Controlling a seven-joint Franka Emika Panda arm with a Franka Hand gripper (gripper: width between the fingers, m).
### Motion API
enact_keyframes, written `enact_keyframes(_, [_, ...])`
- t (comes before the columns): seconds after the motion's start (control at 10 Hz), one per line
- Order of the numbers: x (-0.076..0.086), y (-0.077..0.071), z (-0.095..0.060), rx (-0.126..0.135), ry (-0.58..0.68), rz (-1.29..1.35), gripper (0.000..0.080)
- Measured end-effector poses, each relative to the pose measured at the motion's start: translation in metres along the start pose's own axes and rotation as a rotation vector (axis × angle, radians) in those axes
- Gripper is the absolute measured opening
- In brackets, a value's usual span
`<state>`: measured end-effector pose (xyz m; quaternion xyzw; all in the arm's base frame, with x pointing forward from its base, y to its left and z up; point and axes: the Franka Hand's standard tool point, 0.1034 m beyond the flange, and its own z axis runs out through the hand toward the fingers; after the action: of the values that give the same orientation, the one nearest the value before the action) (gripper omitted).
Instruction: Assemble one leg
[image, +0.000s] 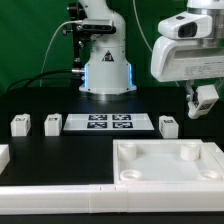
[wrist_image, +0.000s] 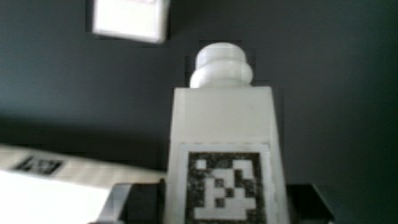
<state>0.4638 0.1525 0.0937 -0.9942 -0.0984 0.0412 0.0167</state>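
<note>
My gripper (image: 203, 102) is at the exterior view's right, raised above the table and shut on a leg (image: 205, 97), a small white block with a black-and-white tag. In the wrist view the held leg (wrist_image: 222, 130) fills the middle, its rounded peg end pointing away from me and its tag near the dark fingers (wrist_image: 134, 200). Three more legs lie on the table: two at the left (image: 20, 125) (image: 51, 123) and one at the right (image: 168, 125). The large white tray-like part (image: 170, 165) with corner sockets lies in front.
The marker board (image: 108, 123) lies flat mid-table in front of the robot base (image: 106, 70). A white rail (image: 55, 200) runs along the front edge. In the wrist view a white piece (wrist_image: 130, 18) and a tagged edge (wrist_image: 54, 165) show on the dark table.
</note>
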Motion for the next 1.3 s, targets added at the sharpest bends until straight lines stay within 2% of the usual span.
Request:
enact_keyframes(0.1, [0.011, 0.011, -0.005, 0.002, 0.009, 0.008, 0.0294])
enact_keyframes(0.4, [0.043, 0.024, -0.016, 0.005, 0.029, 0.012, 0.0294])
enact_keyframes(0.9, [0.040, 0.023, -0.013, 0.005, 0.023, 0.010, 0.0294])
enact_keyframes(1.0, [0.041, 0.028, -0.006, 0.006, 0.039, -0.008, 0.0294])
enact_keyframes(1.1, [0.046, 0.038, -0.007, 0.005, 0.022, -0.026, 0.0294])
enact_keyframes(1.3, [0.077, 0.053, -0.024, 0.010, 0.017, -0.050, 0.0294])
